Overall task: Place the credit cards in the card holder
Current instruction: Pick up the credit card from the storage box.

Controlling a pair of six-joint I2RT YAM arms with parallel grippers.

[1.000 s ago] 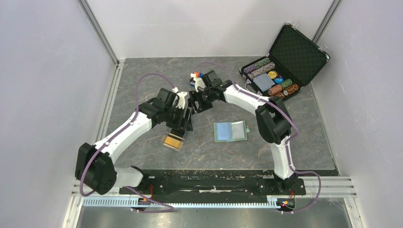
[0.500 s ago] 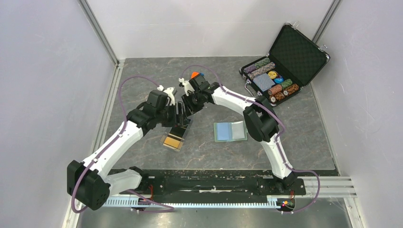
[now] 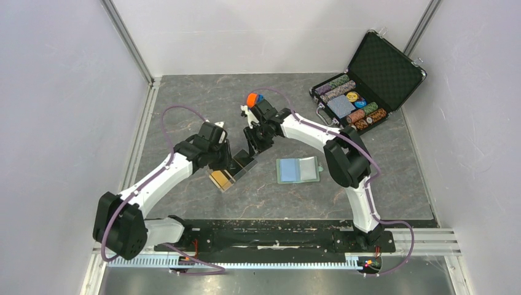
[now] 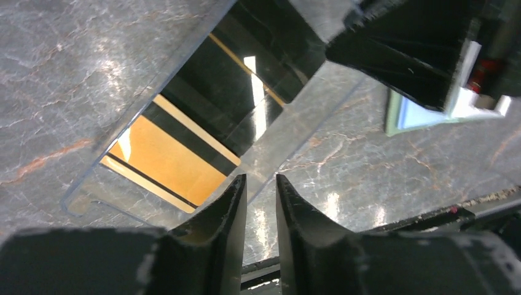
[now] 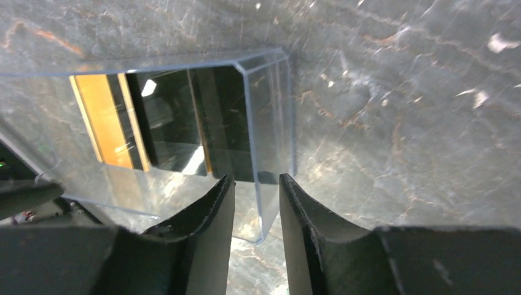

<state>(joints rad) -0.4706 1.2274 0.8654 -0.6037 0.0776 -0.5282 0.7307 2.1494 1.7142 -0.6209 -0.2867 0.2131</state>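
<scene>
The credit cards lie in a clear plastic tray: an orange-gold card at its near end and glossy black cards at its far end. My left gripper is closing at the tray's long side wall, with the orange card and the black cards just ahead of it. My right gripper is partly open over the tray's far end wall, next to the black cards and the orange card. The card holder lies open to the right, pale blue inside; a sliver of the holder shows in the left wrist view.
An open black chip case stands at the back right. An orange-and-blue toy car sits behind the right gripper. The right gripper's black body hangs close above the tray's far end. Walls enclose the table on three sides.
Both grippers have narrowed onto the tray's walls. The right gripper came down from beside the toy car to the tray's far end. The tray has shifted slightly up and right.
</scene>
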